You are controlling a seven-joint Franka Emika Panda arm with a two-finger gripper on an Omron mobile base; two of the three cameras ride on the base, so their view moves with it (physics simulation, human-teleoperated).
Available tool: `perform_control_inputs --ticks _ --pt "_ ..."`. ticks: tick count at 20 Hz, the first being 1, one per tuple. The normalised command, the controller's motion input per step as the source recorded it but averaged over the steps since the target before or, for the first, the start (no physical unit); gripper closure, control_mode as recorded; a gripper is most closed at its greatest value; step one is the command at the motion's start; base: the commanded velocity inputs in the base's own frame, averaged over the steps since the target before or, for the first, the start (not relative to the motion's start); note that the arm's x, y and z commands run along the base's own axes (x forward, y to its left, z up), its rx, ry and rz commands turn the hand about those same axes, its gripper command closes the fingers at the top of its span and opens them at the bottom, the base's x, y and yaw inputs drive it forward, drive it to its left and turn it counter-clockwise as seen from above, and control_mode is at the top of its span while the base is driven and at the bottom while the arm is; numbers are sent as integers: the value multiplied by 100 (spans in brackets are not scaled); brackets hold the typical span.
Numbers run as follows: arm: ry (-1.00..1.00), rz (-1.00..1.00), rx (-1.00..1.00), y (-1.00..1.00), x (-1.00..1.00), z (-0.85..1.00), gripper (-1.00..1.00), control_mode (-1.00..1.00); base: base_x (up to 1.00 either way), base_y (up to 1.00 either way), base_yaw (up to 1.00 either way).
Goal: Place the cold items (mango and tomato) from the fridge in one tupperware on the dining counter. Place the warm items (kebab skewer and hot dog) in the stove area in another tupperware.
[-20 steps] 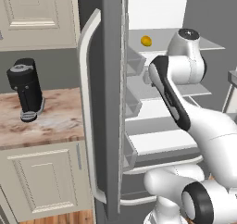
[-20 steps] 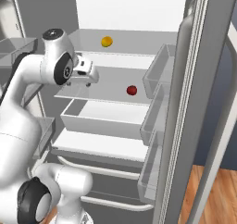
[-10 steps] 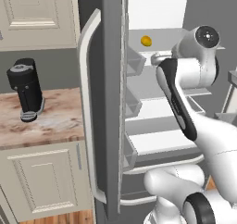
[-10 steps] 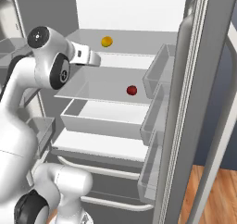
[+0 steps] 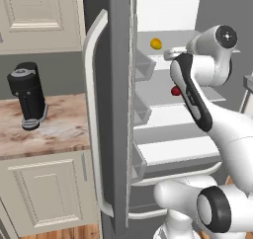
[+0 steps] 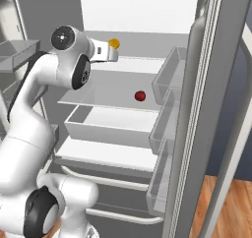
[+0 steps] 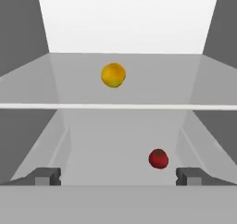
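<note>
- We see the gripper [image 7: 118, 176] with its jaws spread wide apart and nothing between them; in the hand view the two dark fingertips [image 7: 46, 176] sit far apart at the bottom of the picture.
- We note the gripper reaching into the open fridge [image 6: 147, 15] at the height of the upper shelf; in the right base view it sits just in front of the mango [image 6: 114, 44], apart from it.
- The mango [image 7: 113, 75] lies on the upper white shelf [image 7: 152, 82], toward the front, a little left of centre in the hand view. In the left base view we see it as a yellow-orange spot [image 5: 155, 44] beyond the door edge.
- The tomato [image 7: 158, 158] lies on the shelf below, to the right in the hand view; we also see it in the right base view [image 6: 140, 96] and the left base view [image 5: 175, 91].
- The two fruits are well apart, on different shelves.
- The fridge door [image 5: 116, 109] stands open, its pale curved handle [image 5: 91, 119] facing us.
- On the marbled counter [image 5: 54, 132] left of the fridge stands a black appliance [image 5: 28, 96].
</note>
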Motion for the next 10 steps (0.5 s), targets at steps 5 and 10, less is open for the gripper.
perform_control_inputs --ticks 5,10 --pt "2 0 7 -7 60 6 -100 -100 0 0 0" --pt "5 0 1 0 53 1 -100 -100 0 0 0"
